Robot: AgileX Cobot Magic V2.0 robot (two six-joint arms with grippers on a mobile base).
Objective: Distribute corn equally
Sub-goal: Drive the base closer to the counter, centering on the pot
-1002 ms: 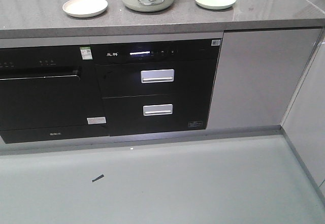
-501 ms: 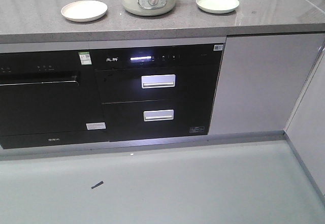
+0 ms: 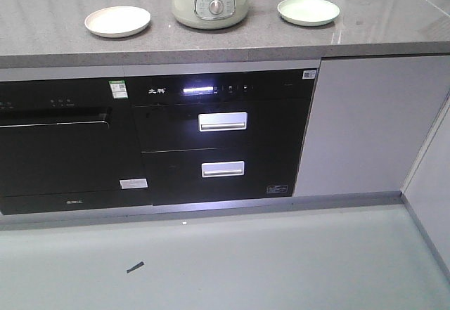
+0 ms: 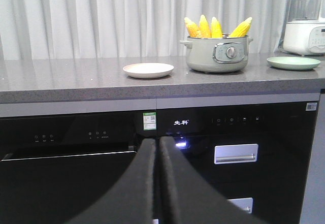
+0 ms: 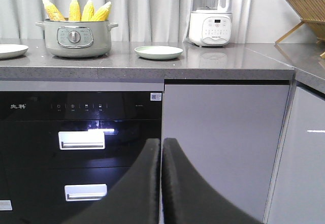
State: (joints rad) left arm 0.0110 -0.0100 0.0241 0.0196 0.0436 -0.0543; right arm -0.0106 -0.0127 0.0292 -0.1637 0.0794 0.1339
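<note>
Left wrist view looks across a speckled grey stone countertop backed by pleated white curtains. Four cobs of corn stand upright in a round pale-green pot, between a cream plate and a green plate. Glossy black appliance fronts sit below. The left gripper and right gripper have dark padded fingers pressed together, holding nothing.

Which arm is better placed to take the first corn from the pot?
Left, but only slightly. The pot with the corn lies closer to the line of the left claw than to that of the right claw. Both claws are shut, far from it.
</note>
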